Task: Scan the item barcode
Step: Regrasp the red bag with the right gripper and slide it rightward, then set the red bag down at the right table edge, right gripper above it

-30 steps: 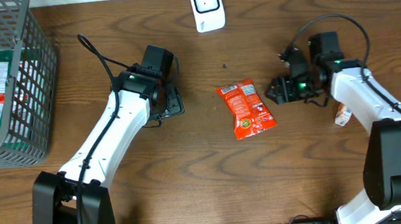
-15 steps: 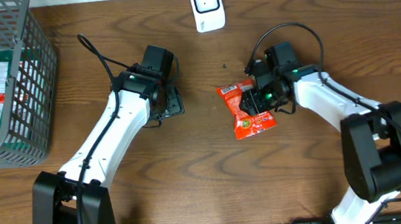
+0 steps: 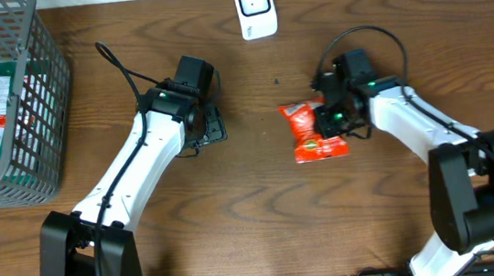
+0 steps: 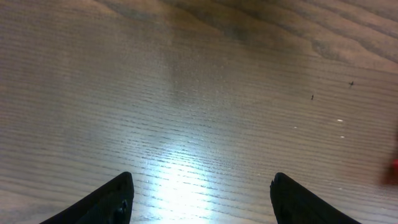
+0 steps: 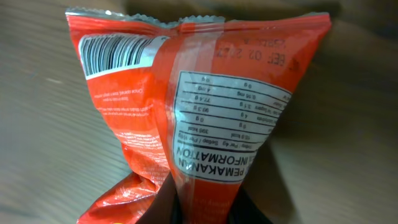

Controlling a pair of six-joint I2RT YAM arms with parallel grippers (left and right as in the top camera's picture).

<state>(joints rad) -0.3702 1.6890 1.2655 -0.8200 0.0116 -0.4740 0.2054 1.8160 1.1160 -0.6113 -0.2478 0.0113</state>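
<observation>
One step is judged done: the snack packet is pinched at its middle by the closed right gripper, with the barcode at the packet's far end. Presentation to the scanner, well beyond this gripper, is left. The left gripper is held open and empty.

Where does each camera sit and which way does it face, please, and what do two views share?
Overhead: fixed above the table, looking straight down; left arm, right arm, basket, white scanner and red packet show.
Left wrist: on the left arm, facing bare wood; the left gripper, fingertips apart, shows at the bottom edge.
Right wrist: on the right arm, facing the packet's barcode close up; the right gripper pinches the packet's middle.
Shared: overhead and right wrist both show the red packet.
</observation>
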